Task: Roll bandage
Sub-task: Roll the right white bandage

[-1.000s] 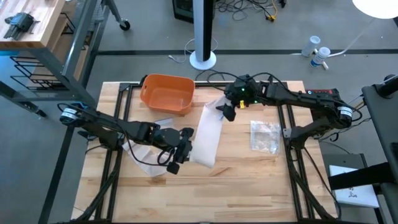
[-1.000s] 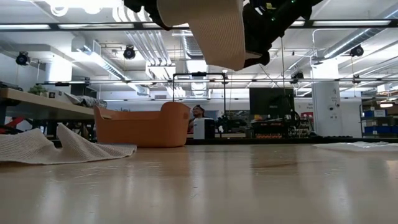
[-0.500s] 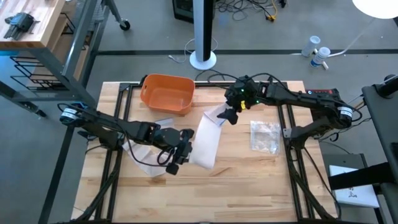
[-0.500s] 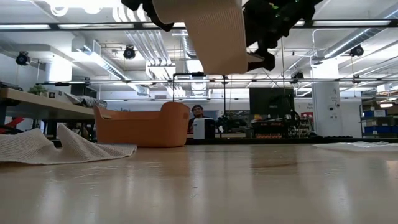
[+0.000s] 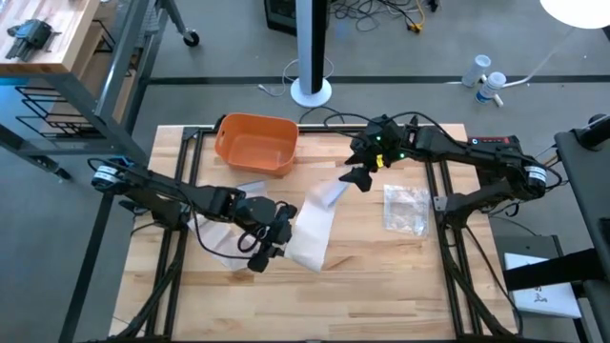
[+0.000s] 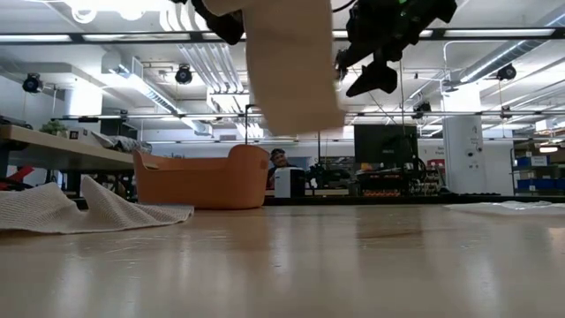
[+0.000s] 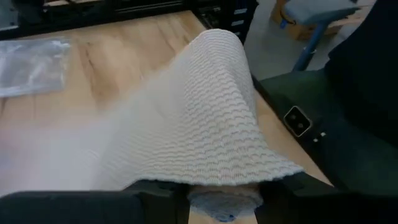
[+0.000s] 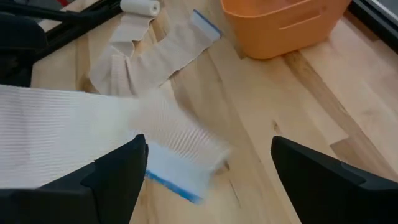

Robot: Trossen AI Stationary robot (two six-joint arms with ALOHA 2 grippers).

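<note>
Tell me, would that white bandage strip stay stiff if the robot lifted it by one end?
Probably not. The bandage droops from the left gripper and hangs as a loose sheet, so it looks floppy. Its ribbed knit weave suggests it is light and stretchy. The right gripper is open and its end hangs free, so it would likely swing.

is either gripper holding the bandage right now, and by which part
The left gripper holds the bandage by its rolled end. The right gripper is open and holds nothing; the strip's free end hangs loose.
</note>
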